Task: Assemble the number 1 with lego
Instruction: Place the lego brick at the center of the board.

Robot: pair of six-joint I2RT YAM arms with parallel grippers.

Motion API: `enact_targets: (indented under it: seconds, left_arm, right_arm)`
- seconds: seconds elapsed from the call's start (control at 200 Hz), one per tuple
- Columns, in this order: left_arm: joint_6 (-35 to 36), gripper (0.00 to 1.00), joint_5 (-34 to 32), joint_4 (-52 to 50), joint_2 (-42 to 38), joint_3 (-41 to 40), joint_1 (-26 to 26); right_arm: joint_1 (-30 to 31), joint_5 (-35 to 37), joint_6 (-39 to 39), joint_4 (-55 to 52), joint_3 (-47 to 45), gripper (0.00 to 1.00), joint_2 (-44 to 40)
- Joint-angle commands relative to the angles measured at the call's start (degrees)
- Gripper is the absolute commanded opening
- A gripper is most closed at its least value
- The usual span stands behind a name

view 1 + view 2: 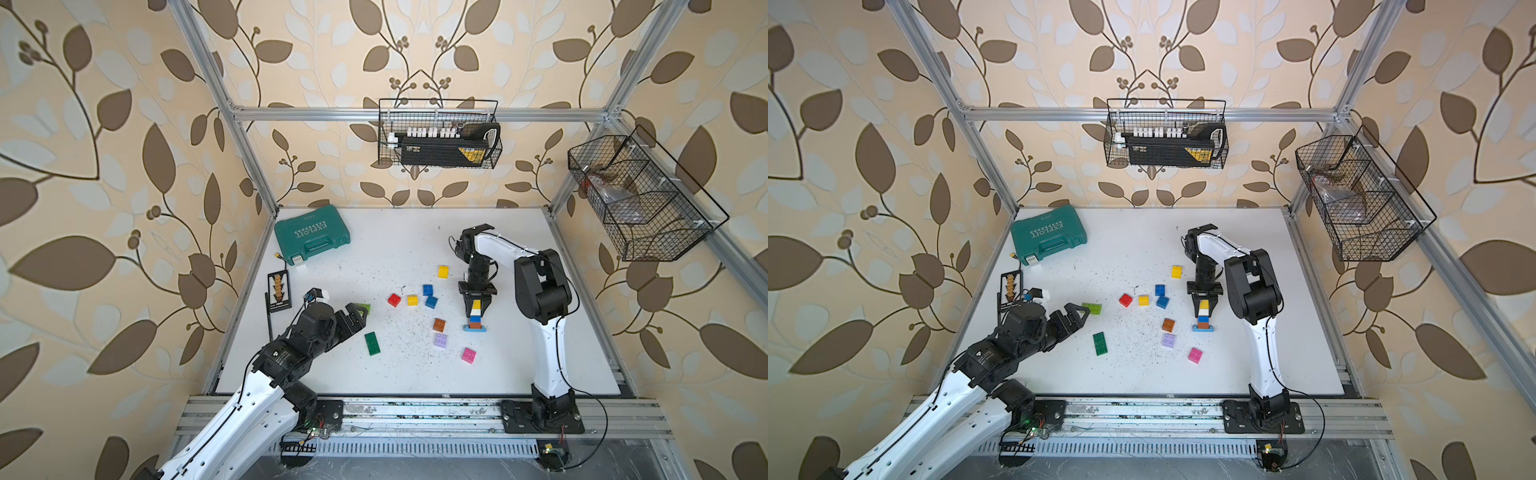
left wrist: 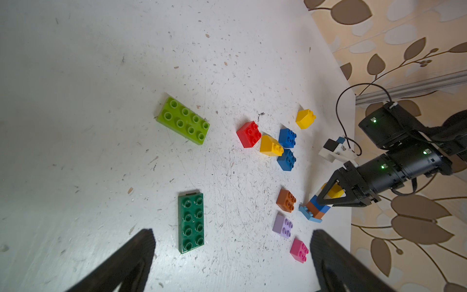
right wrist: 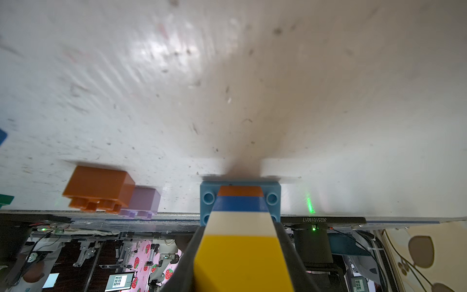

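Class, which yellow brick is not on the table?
The yellow square plastic brick topping the stacked tower, clamped in the right pincer; both others lie on the white table.

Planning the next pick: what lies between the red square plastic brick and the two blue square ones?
Only a yellow square plastic brick lies there, seen in both top views and the left wrist view.

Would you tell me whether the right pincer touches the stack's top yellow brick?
Touching: the right wrist view shows the right pincer clamped on the yellow brick.
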Motion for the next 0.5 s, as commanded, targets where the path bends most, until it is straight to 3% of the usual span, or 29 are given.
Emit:
enact_targets:
  seconds: [0.0,0.32,0.495]
  left_arm:
    - [1.08,0.99,0.21,1.65,0.1,0.41,0.51]
    - [1.08,0.99,0.29,1.02,-1.05,0.32,0.53]
    - [0.75,0.99,0.09,0.82,-2.05,-0.08,0.54]
  right_arm:
    - [-0.37,-0.42,0.61,0.95,0.98,0.31,0.13]
    - [-1.08,0.48,3.82,1.53,2.14,0.55,-4.91]
    - [-0.53,0.97,8.13,4.97,-2.39,0.56,-12.55]
